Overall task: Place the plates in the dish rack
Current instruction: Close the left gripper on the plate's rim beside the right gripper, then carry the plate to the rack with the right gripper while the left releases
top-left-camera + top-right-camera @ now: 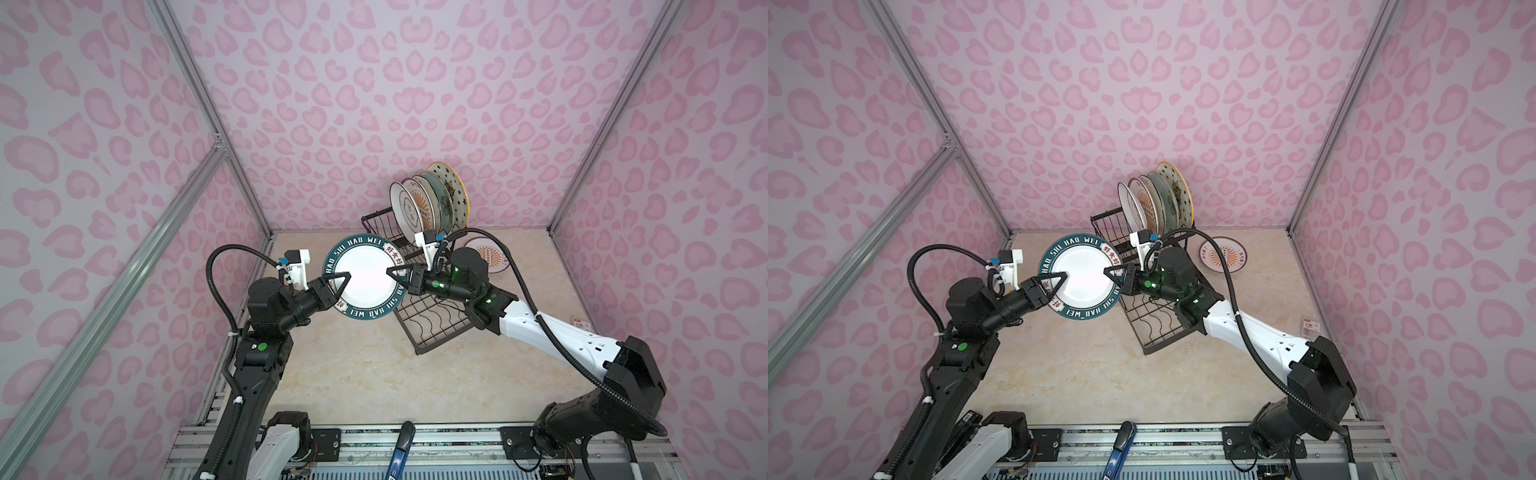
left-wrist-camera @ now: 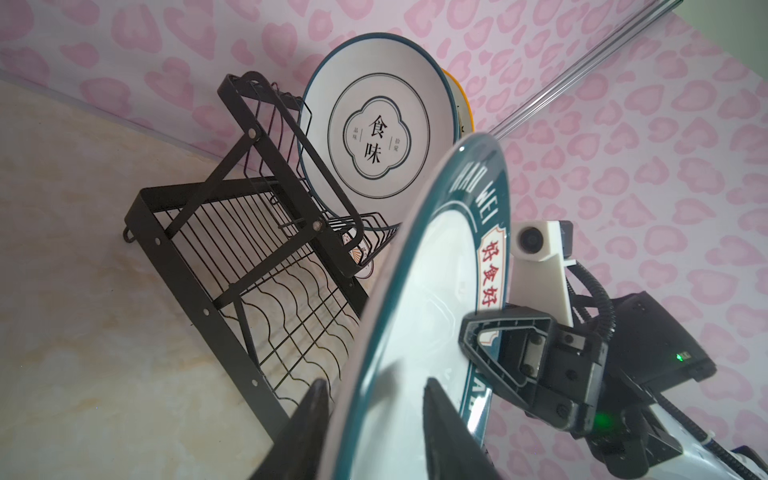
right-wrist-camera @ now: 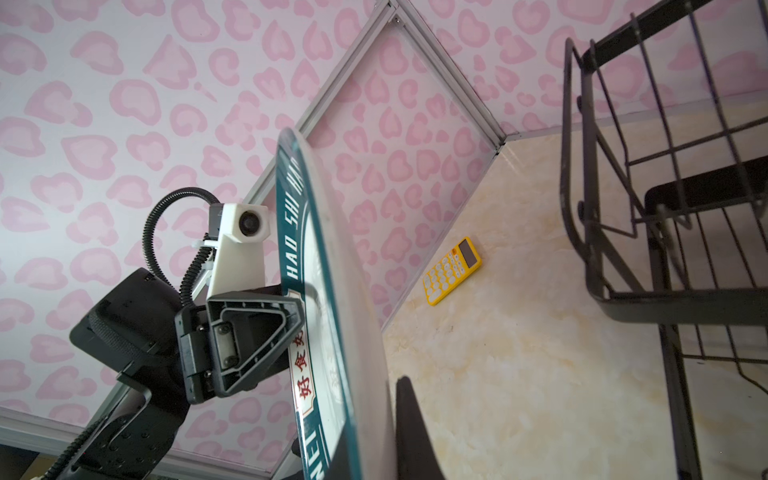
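1. Two arms meet at the dark-green-rimmed lettered plate (image 1: 365, 282). It hangs in the air above the table (image 1: 353, 382), just left of the dish rack (image 1: 405, 332) in both top views, with its white face tilted toward the top cameras.
2. The right gripper (image 1: 392, 272) pinches the plate's rim on the rack side, fingers closed tight on it.
3. The left gripper (image 1: 341, 283) sits astride the opposite rim. In the left wrist view its fingers (image 2: 440, 415) stand parted, one on each side of the plate, not squeezing it.
4. Five plates stand on edge at the rack's far end: a white black-ringed plate (image 1: 405, 212) in front, then an orange sunburst plate (image 1: 419, 205), a pale plate, a green flowered plate (image 1: 440, 203) and a starred yellow-rimmed plate (image 1: 454, 187) at the back.
5. A second orange sunburst plate (image 1: 494, 253) lies flat on the table beyond the right arm, beside the rack.
6. A yellow calculator (image 3: 453, 270) lies on the table by the wall, seen in the right wrist view.
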Robot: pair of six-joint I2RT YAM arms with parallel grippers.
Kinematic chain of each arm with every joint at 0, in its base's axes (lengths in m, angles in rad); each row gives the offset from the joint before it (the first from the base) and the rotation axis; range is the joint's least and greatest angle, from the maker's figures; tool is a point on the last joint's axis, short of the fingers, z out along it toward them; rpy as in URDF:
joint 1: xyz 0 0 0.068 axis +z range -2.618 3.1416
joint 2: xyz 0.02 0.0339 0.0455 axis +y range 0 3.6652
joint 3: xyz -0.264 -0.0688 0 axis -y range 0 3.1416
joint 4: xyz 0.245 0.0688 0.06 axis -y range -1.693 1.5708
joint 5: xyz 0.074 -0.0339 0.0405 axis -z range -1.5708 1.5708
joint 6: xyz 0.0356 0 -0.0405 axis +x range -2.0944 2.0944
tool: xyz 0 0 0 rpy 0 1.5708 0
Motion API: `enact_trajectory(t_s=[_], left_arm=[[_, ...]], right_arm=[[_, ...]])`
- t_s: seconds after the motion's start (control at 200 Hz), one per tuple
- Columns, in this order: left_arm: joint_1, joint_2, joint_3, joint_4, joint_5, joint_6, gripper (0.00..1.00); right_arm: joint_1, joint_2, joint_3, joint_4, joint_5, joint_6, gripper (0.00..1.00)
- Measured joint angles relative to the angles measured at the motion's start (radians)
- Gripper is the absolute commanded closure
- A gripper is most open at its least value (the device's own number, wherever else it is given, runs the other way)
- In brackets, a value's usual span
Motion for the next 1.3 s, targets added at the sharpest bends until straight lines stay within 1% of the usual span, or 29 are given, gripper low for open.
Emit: enact_trajectory(t_s=[0.06, 0.1, 0.23, 0.545, 0.77, 1.195, 1.3], left_arm=[[0.0, 0.001, 0.0, -0.005, 0.0, 0.008, 0.35], [0.0, 0.001, 0.0, -0.01, 0.0, 0.011, 0.31], [0.0, 0.001, 0.001, -0.016, 0.0, 0.025, 0.26], [-0.001, -0.035, 0.01, -0.037, 0.009, 0.062, 0.22], [-0.001, -0.044, 0.013, -0.045, 0.012, 0.08, 0.22], [-0.001, -0.044, 0.01, -0.048, 0.027, 0.084, 0.21], [-0.001, -0.046, 0.01, -0.05, 0.027, 0.09, 0.21]], right_arm=[[-0.004, -0.001, 0.017, -0.028, 0.012, -0.016, 1.0], [-0.009, -0.002, 0.029, -0.04, 0.011, -0.03, 1.0], [-0.028, -0.011, 0.069, -0.079, 0.018, -0.072, 1.0], [-0.062, -0.025, 0.162, -0.186, 0.039, -0.175, 1.0], [-0.084, -0.047, 0.198, -0.222, 0.049, -0.23, 1.0], [-0.115, -0.109, 0.269, -0.328, 0.142, -0.361, 1.0], [-0.117, -0.113, 0.292, -0.351, 0.186, -0.389, 1.0]])
